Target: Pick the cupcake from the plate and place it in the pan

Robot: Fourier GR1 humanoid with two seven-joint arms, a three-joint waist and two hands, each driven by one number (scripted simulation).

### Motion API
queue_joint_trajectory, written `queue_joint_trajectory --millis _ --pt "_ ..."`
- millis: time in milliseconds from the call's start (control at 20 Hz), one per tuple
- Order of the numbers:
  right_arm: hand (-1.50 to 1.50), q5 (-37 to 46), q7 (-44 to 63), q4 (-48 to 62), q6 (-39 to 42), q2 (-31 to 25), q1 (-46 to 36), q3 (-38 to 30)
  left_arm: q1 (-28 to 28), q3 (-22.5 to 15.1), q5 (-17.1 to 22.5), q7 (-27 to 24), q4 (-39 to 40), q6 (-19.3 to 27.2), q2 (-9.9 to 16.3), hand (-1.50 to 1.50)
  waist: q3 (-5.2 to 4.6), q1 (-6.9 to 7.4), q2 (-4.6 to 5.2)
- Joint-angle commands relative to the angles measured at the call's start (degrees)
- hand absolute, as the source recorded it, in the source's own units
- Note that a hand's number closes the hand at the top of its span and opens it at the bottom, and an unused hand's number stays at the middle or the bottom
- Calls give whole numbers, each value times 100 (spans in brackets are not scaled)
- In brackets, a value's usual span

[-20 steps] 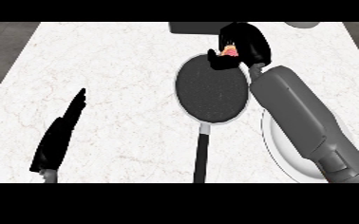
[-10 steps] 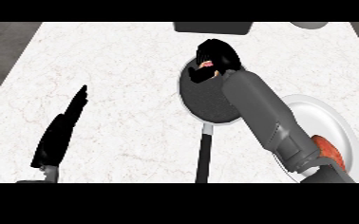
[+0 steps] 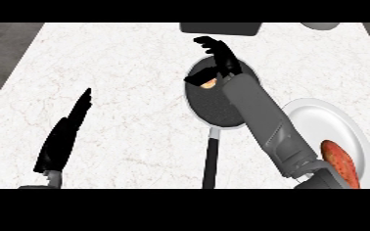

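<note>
Orange cupcake [image 3: 209, 83] in round dark pan [image 3: 209, 110]; right hand [image 3: 219, 58] splayed.

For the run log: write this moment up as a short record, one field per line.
surface: white marbled counter
pan: dark, round, handle toward the view's lower edge
cupcake: in the pan, under the right hand, partly hidden
plate: white, right of the pan, reddish item on it
right hand: over the pan, fingers spread open
left hand: resting open at lower left, fingers up
</note>
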Motion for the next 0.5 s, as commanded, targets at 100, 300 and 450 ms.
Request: queue_joint_trajectory --millis 100,300,450 --pt "-150 -496 -775 109 -954 16 -182 -847 61 -110 -161 138 -178 161 -146 0 0 -70 -27" --pt "-150 -834 -1057 262 -1353 -234 -95 -1392 231 25 -107 -125 -56 33 -6 0 -4 -110 -30" --pt "-150 -1087 -1081 240 -1085 -860 -95 -1741 296 -94 -189 -41 -78 162 -204 0 -4 -185 -57"
